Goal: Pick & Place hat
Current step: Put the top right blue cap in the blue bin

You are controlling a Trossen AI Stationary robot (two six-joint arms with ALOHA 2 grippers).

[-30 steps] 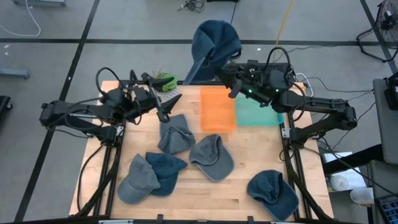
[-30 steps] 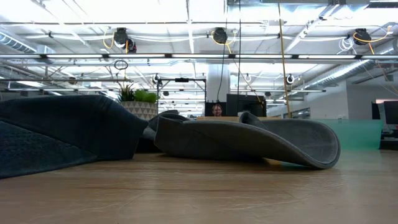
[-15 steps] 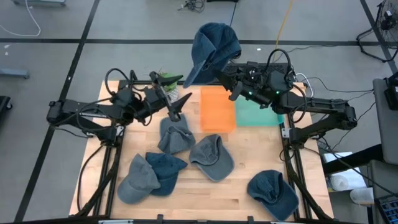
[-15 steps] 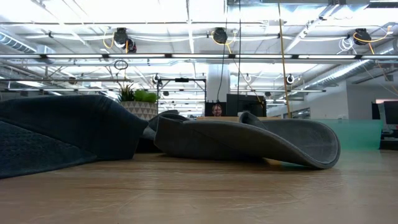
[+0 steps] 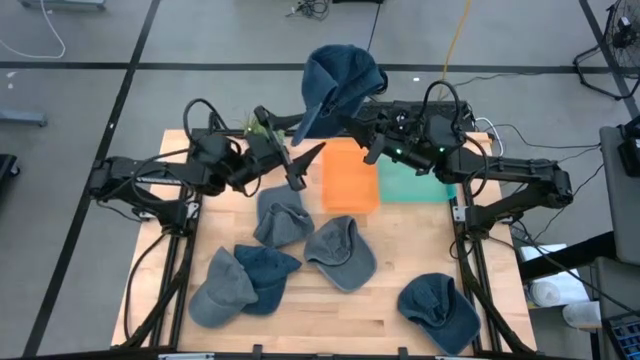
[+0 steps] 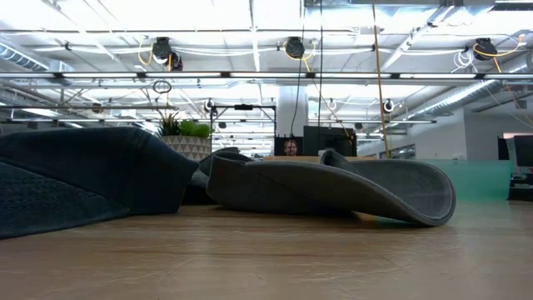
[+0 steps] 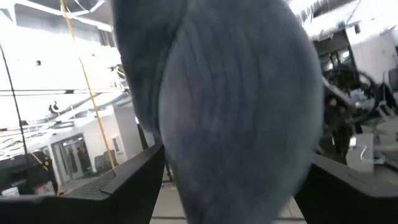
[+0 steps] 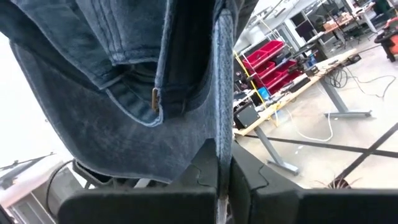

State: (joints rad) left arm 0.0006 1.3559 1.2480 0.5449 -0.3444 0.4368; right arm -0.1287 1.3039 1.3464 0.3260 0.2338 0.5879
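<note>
Left tool (image 5: 298, 162) open mid-table, right tool (image 5: 352, 112) clamped shut, raised

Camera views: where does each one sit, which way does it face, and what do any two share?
High view: overhead, facing straight down on the table; shows both arms, the right gripper shut on the held blue hat, the left gripper open near it.
Low view: at tabletop height, facing level across the grey hat into the room; no arm shows.
Left wrist view: on the left arm, facing the held blue hat up close between its own fingers.
Right wrist view: on the right arm, its fingers pinching the same hat.
Shared: the high view and both wrist views show the held blue hat.
</note>
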